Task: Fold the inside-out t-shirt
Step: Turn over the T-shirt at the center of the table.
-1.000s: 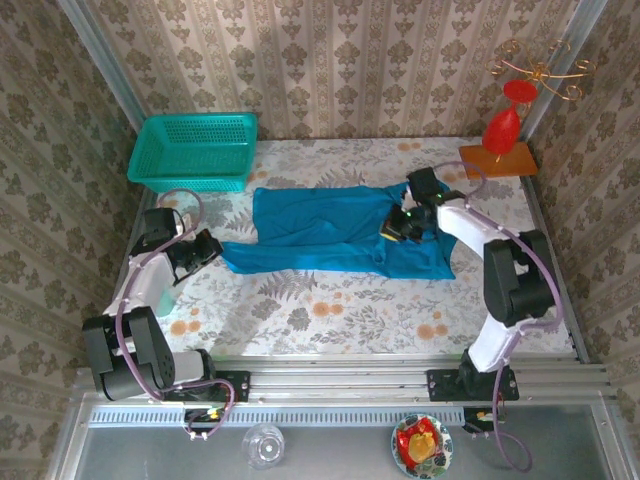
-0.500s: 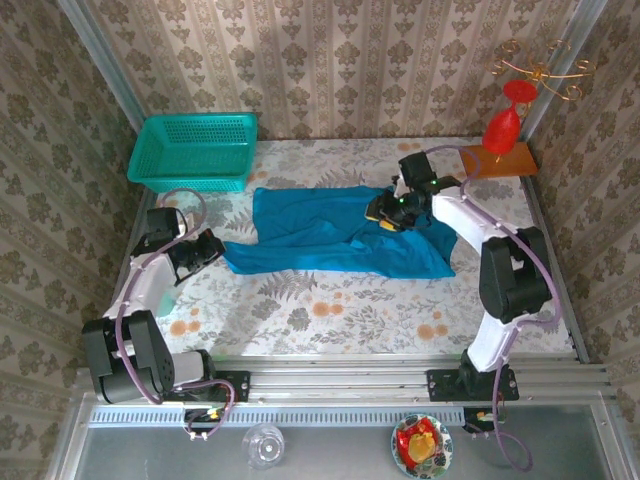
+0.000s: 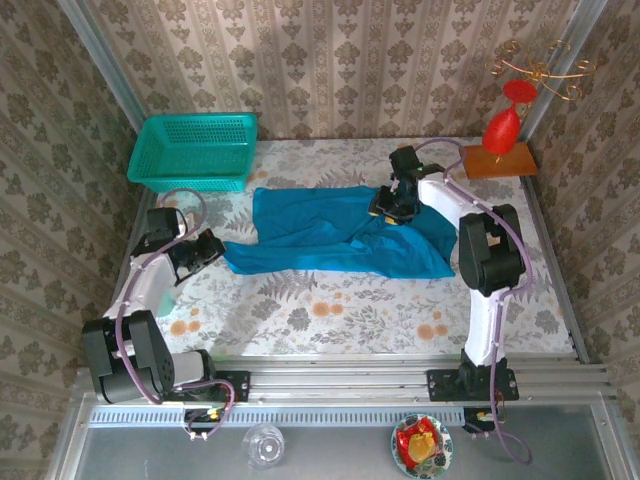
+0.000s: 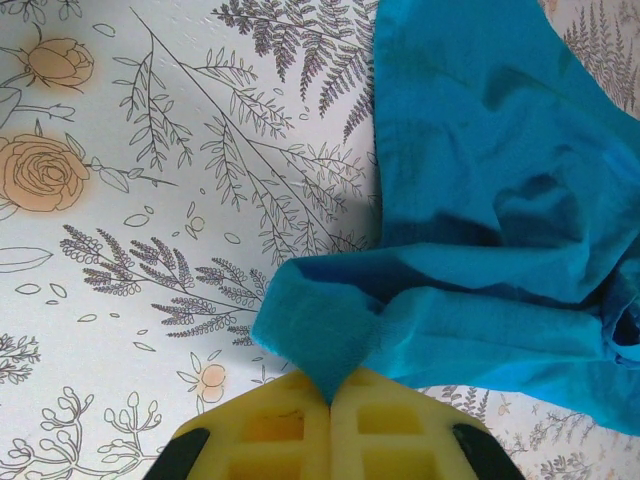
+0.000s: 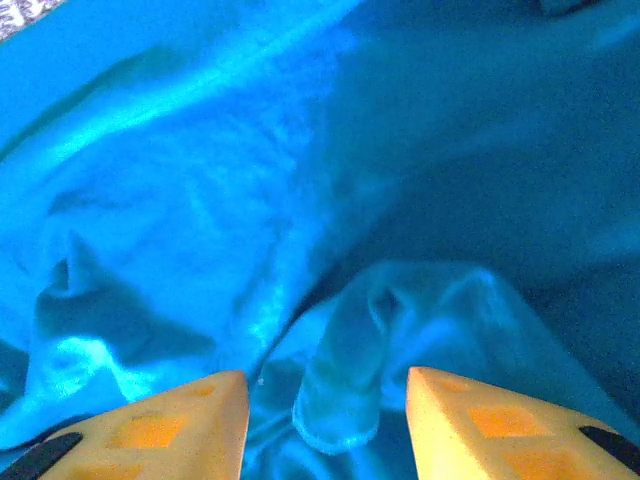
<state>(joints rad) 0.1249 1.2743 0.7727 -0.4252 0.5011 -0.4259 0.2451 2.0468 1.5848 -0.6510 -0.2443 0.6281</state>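
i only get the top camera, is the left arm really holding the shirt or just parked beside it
Observer: Holding it. On the left wrist camera the left jaws are shut on a pinched corner of the t-shirt.
Operator: and the right one, has it got anything
Observer: No. On the right wrist camera the right jaws stand open over the cloth, with a small raised fold lying between them, not pinched.
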